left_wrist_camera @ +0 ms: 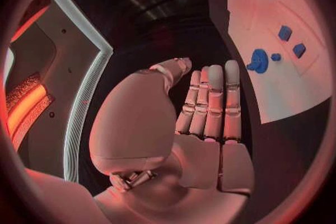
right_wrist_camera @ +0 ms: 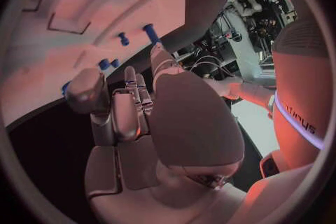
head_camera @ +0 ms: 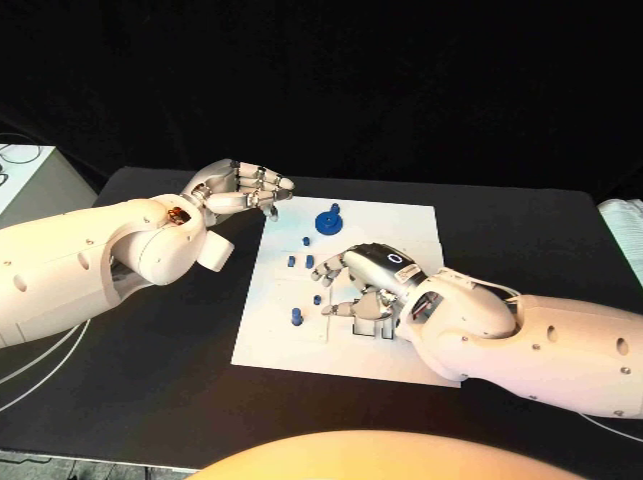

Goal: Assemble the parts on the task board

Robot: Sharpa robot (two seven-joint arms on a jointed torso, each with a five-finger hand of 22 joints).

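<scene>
Board (head_camera: 393, 330) white, with black outlines. Small pieces (head_camera: 310, 261) beside right hand (head_camera: 372, 285) blue; larger round piece (head_camera: 331, 217) near left hand (head_camera: 242, 188) also blue (same shade). Both hands silver, arms (head_camera: 62, 265) white. Table (head_camera: 148, 380) black. Box (head_camera: 11, 185) behind left arm white.

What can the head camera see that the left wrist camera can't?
The head view alone takes in the whole white task board on the black table, both arms, and the right hand moving over the board's middle. The left wrist view alone shows the inside of the left hand, its fingers side by side and holding nothing. Both show the round blue part and small blue parts on the board.
</scene>
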